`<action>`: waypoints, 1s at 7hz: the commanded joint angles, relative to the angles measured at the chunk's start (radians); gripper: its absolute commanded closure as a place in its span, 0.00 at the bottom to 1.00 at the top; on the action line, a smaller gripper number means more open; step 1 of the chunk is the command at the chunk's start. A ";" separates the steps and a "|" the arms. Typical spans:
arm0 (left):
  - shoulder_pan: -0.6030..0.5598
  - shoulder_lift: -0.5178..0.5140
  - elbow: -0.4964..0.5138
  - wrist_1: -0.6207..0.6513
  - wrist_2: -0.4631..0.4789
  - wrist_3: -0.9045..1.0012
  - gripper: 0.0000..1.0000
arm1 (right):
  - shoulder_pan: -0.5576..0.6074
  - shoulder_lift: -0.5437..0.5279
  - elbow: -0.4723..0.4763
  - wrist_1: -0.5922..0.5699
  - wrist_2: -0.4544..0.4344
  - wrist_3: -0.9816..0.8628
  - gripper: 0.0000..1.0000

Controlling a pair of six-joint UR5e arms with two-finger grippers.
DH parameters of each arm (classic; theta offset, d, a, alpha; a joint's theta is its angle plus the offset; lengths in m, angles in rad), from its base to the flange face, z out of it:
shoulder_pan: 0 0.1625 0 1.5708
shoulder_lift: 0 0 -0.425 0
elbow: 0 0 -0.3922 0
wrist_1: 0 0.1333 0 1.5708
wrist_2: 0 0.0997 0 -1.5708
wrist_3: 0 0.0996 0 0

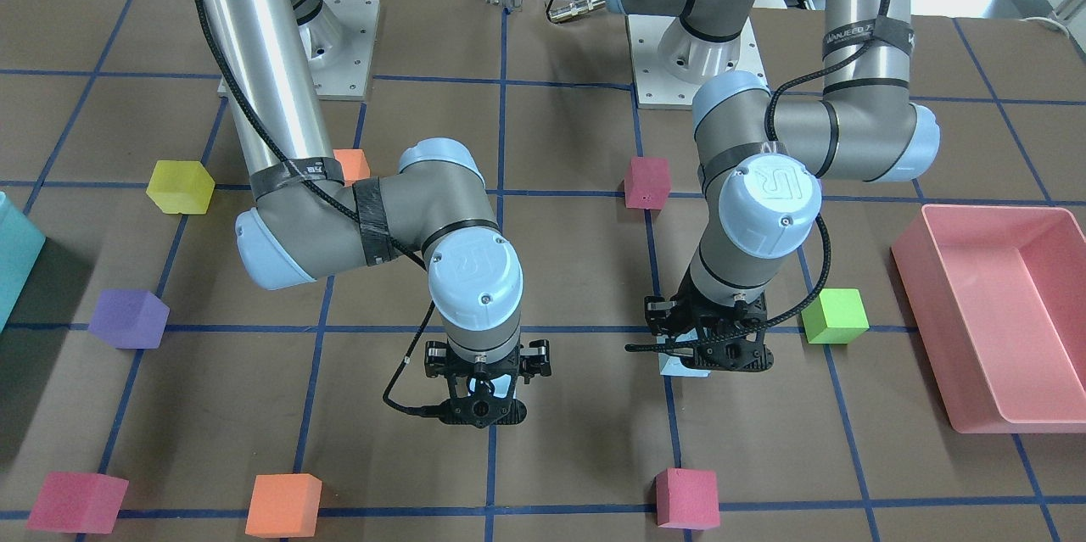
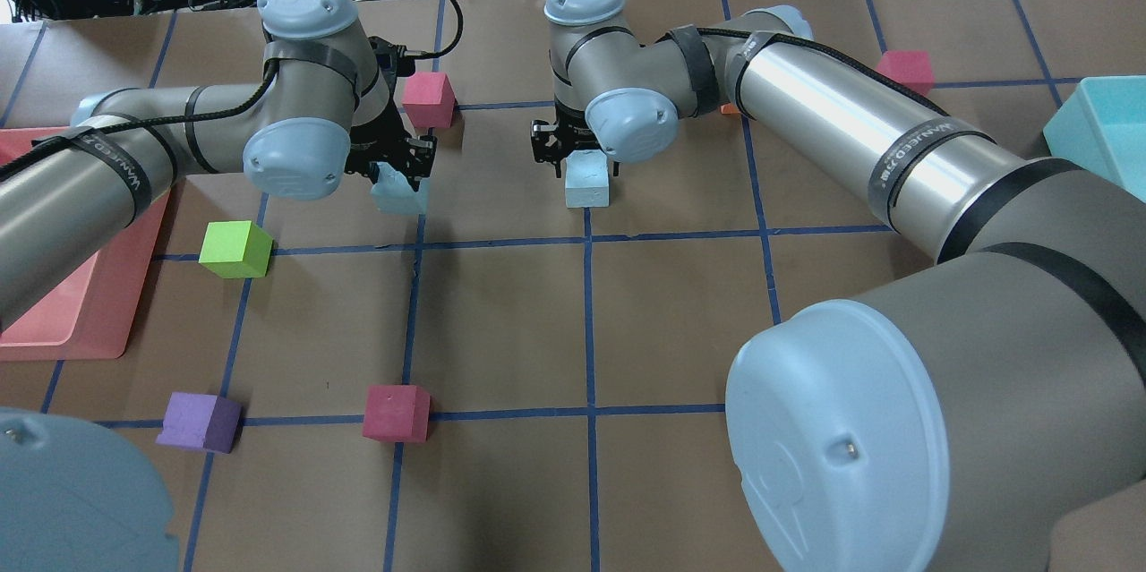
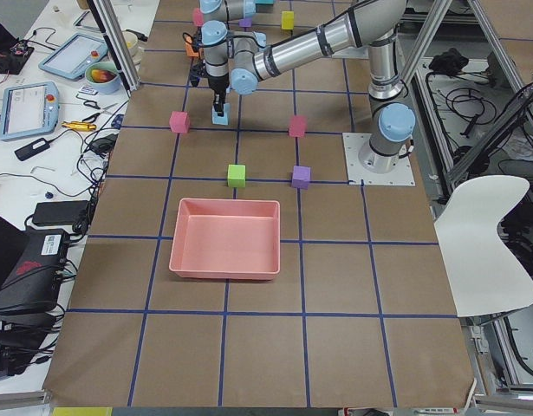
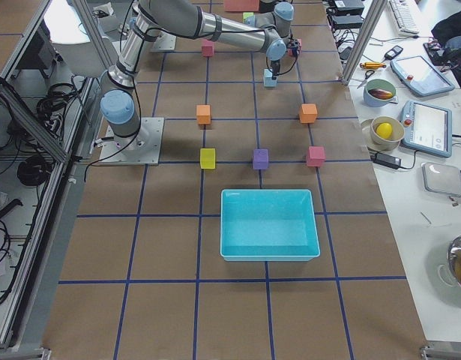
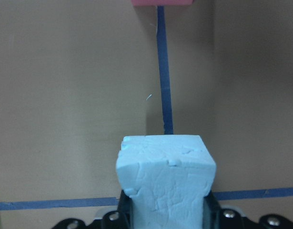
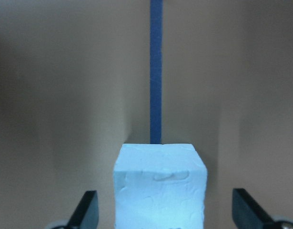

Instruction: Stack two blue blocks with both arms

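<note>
Grips one of the blue blocks (image 5: 165, 181) in the left claw (image 2: 398, 169), pinched across two opposite faces, close to a red cube (image 2: 427, 99) lying farther from the robot's base, and over a taped line of the desk (image 2: 501, 330); lifted clear of the surface. Straddles the other blue block (image 6: 159, 186) with the right claw (image 1: 484, 408), spread wide, with open space between each of the fingers (image 6: 86, 210) and the foam. Leaves that second block flat on the desk, on a blue tape line, near the first but apart from it. Looks like the placing stage, with nothing stacked yet. Keep the right claw open and back it straight up, clear of the block it has set down, to avoid shoving the cube sideways. Then keep that block as the base and leave it flat on the desk; keep the other raised, above the base's top, while crossing over. Mind the short gap between the two arms while bringing them together. Square up the edges, lower until touching, and only then spread the claw and back off straight upward, to avoid dragging the top cube askew. Check the wrist views for alignment before letting go.
</note>
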 commanded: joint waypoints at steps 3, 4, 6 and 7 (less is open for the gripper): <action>-0.108 -0.066 0.195 -0.094 -0.062 -0.230 1.00 | -0.214 -0.263 0.036 0.298 -0.011 -0.144 0.00; -0.145 -0.106 0.260 -0.104 -0.090 -0.337 1.00 | -0.226 -0.346 0.078 0.365 -0.012 -0.150 0.00; -0.238 -0.177 0.343 -0.105 -0.079 -0.419 1.00 | -0.254 -0.446 0.137 0.301 0.000 -0.131 0.00; -0.251 -0.185 0.352 -0.105 -0.081 -0.424 1.00 | -0.257 -0.444 0.145 0.309 -0.003 -0.133 0.00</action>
